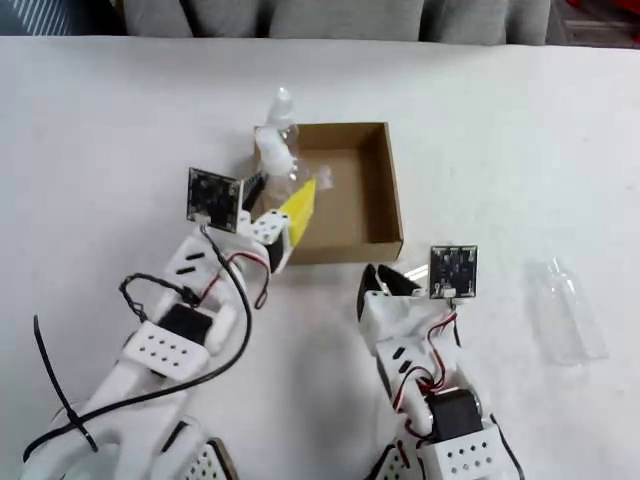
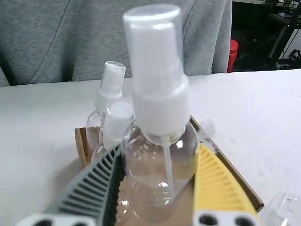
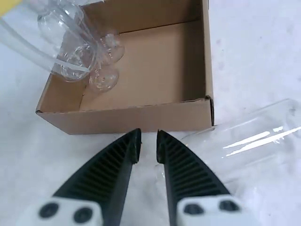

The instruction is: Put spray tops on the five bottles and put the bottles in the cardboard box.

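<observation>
My left gripper (image 2: 160,157) is shut on a clear bottle (image 2: 160,174) that carries a white spray top (image 2: 157,70). In the high view that bottle (image 1: 276,150) stands upright over the left edge of the cardboard box (image 1: 385,185), with the left gripper (image 1: 285,212) around its body. Two more topped bottles (image 2: 110,96) stand behind it in the box corner (image 2: 81,141). My right gripper (image 1: 375,282) rests by the box's front wall (image 3: 127,120); its black fingers (image 3: 122,160) are slightly open with nothing between them. A capless clear bottle (image 1: 568,310) lies on the table to the right.
The box floor (image 3: 160,66) is bare on its right side. The lying bottle (image 3: 254,136) is close beside the right gripper (image 3: 148,136). The white table (image 1: 500,130) stretches around the box. Grey cloth hangs behind the far edge.
</observation>
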{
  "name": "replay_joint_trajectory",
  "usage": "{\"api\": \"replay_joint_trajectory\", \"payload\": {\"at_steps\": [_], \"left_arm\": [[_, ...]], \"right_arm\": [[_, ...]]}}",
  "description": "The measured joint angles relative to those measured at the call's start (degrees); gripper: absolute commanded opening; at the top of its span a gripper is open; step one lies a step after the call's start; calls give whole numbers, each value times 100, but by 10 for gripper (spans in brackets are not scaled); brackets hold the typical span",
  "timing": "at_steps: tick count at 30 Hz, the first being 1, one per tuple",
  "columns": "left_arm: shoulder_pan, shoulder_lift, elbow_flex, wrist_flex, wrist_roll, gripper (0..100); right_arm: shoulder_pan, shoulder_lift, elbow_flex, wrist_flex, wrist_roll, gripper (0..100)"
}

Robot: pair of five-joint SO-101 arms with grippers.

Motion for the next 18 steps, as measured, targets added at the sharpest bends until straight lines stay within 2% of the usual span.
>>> {"api": "replay_joint_trajectory", "payload": {"at_steps": [18], "left_arm": [[-114, 0, 378, 0, -378, 22]], "right_arm": [[44, 0, 0, 9, 9, 37]]}}
